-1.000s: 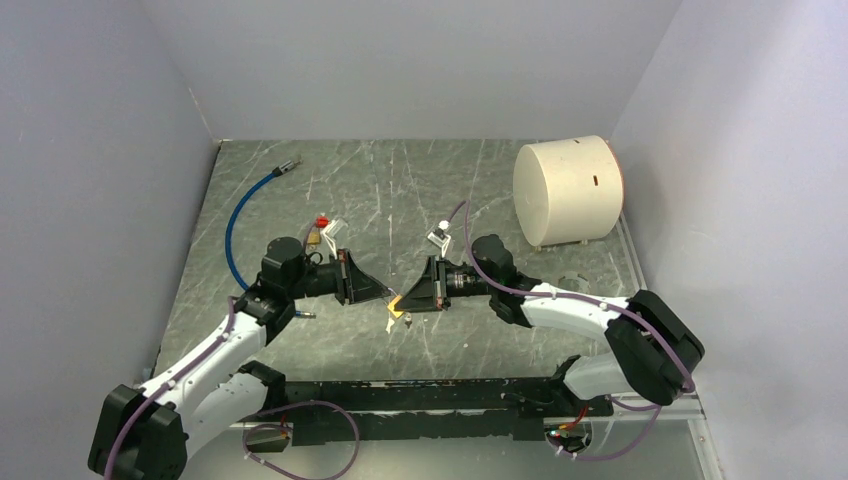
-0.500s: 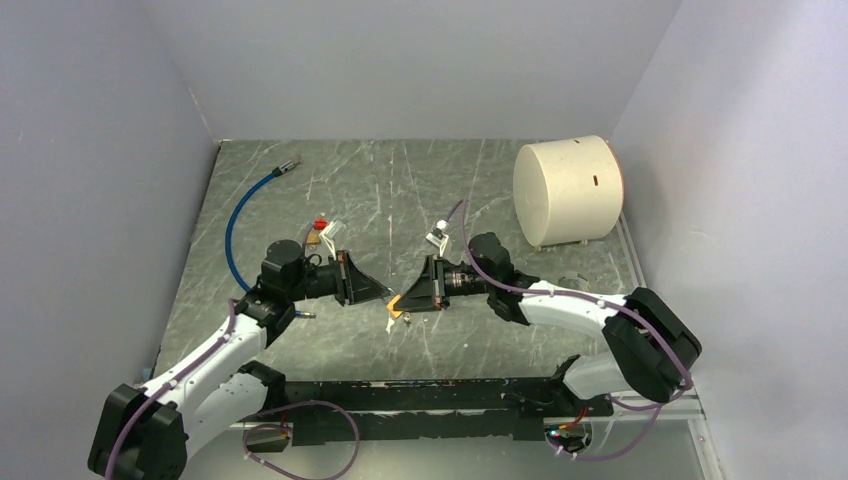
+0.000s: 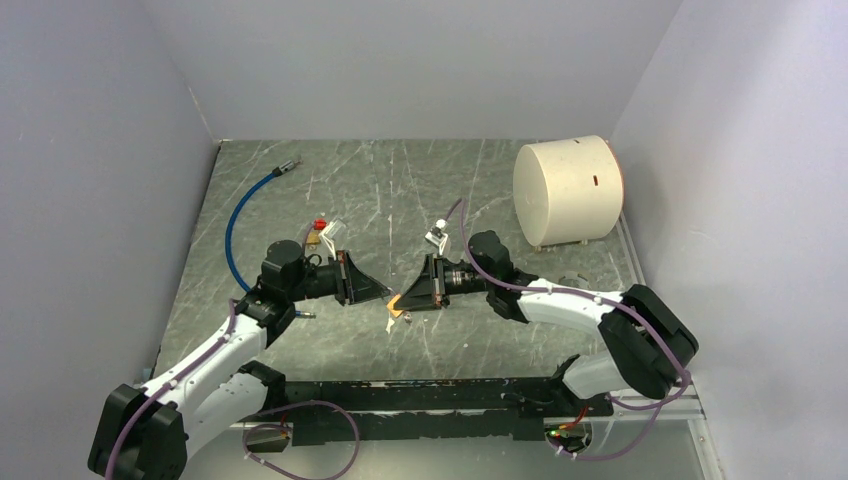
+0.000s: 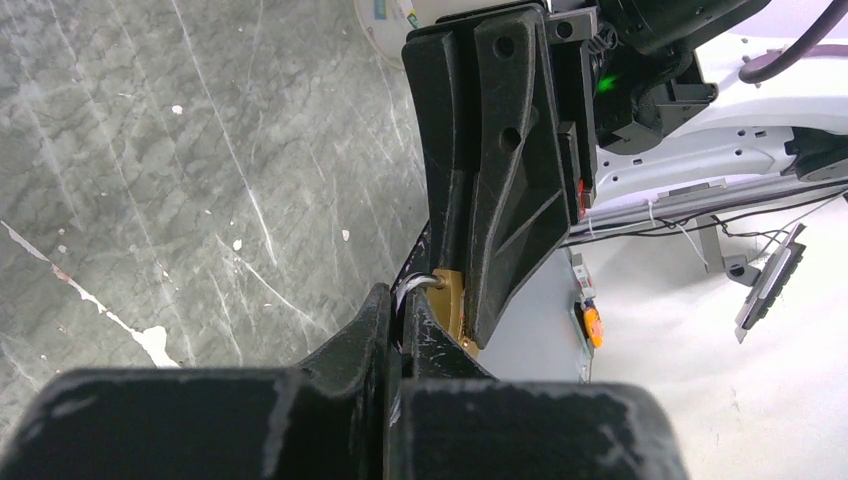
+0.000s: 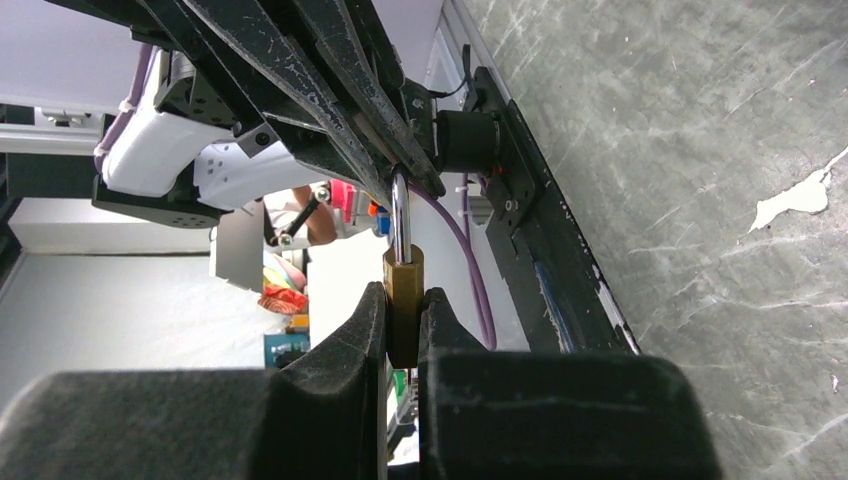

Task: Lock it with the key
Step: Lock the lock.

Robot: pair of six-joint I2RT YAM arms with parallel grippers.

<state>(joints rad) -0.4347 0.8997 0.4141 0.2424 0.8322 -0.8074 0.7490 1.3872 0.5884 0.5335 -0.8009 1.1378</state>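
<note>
- Your padlock is off the table, held up between the two arms. It sits well apart from the drum, on the drum's near-left side.
- Your right gripper comes in from the drum side. It is pinching the brass body, one finger flat on each face.
- The shackle points away from the drum, straight into the tips of your left gripper.
- Your left gripper's fingers are pressed together. The shackle's bend looks pinched at their very tips, though the contact itself is partly hidden.
- A long stretch of shackle shows bare above the body, so it may be standing open. I can't confirm that, because its free leg is hidden.
- I read the step in hand as steadying the padlock between both grippers. The key has not yet gone in.
- I can't find the key for certain. A small red-tipped item lies just beyond your left wrist, but it is too small to identify.
- The keyway shows in no view, so check which way it faces before you commit.
- Both grippers are occupied, so the next move probably means freeing one. Letting go with the left seems safer, since the right has the firmer hold on the body.
- Back the left straight off along the shackle's line, because a sideways pull could twist the body between the right's fingers.
</note>
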